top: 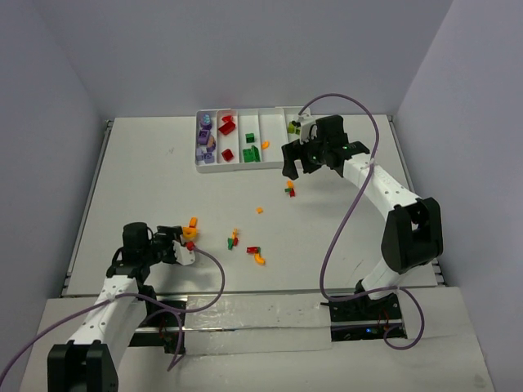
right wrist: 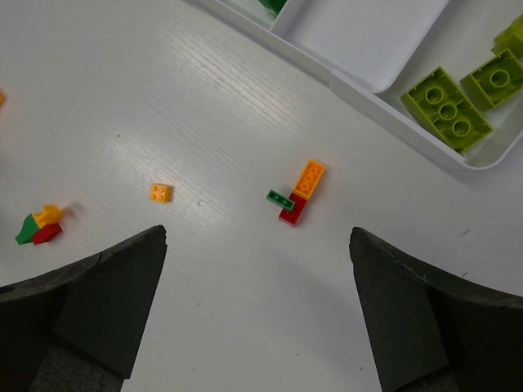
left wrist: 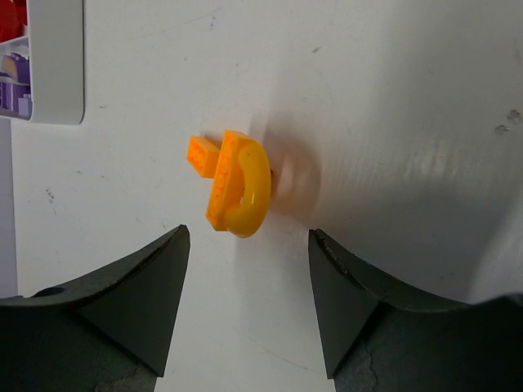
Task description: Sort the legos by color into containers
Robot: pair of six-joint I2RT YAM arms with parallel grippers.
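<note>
The left end effector (left wrist: pixel 247 238) is held spread wide with nothing pinched. The orange arch piece (left wrist: pixel 239 186) is sat on the desk (left wrist: pixel 392 98) just ahead of it, pretty much centred in the gap, maybe a touch left of centre. A small orange brick (left wrist: pixel 200 155) looks to be stuck to its far-left side. The arch's long axis is lined up roughly with the approach direction, slightly tilted. So a straight push forward and a squeeze across the narrow width is probably all that's needed. This piece is clearly reached more easily by the left arm.

The right end effector (right wrist: pixel 257 237) is spread and empty too. It's held near the tray (right wrist: pixel 359 86), above an orange/red/green clump (right wrist: pixel 296 196) lying on the desk. Lime bricks (right wrist: pixel 448 108) are already parked in the end compartment.
</note>
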